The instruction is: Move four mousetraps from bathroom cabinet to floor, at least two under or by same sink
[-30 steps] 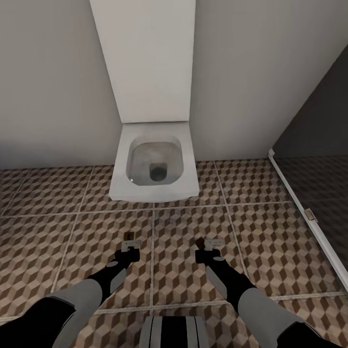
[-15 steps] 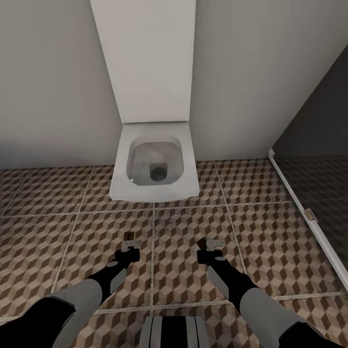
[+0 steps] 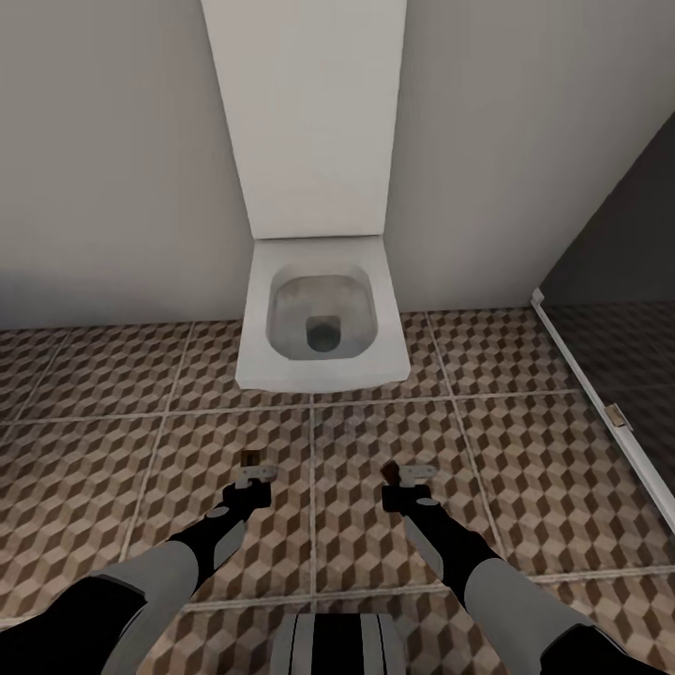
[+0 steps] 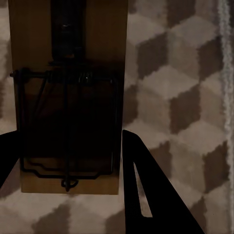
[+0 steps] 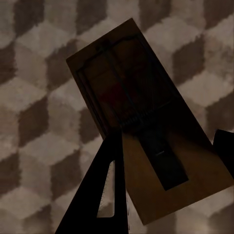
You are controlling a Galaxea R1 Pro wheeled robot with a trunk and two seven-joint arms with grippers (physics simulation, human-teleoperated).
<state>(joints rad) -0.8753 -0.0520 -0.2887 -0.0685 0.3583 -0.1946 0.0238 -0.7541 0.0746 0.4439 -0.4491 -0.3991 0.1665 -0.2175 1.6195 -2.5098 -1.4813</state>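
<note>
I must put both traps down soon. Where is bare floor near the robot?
The cube-patterned tile floor is bare between the white toilet and both hands, each holding a tan wooden mousetrap. Left of the toilet is bare too. Tighter on the right, by the dark glass partition.

The tiled bathroom floor [image 3: 525, 450] carries a cube pattern in brown, beige and white, crossed by pale grout lines. The square ceramic toilet [image 3: 323, 319] is plain white, its bowl greyish inside, against a pale grey wall [image 3: 103, 159]. The flat wooden mousetrap at the left tool [image 4: 68, 97] is tan with dark metal wire. The mousetrap at the right tool [image 5: 141, 117] is the same tan, with a dim red spot. The arms are black and grey.
</note>
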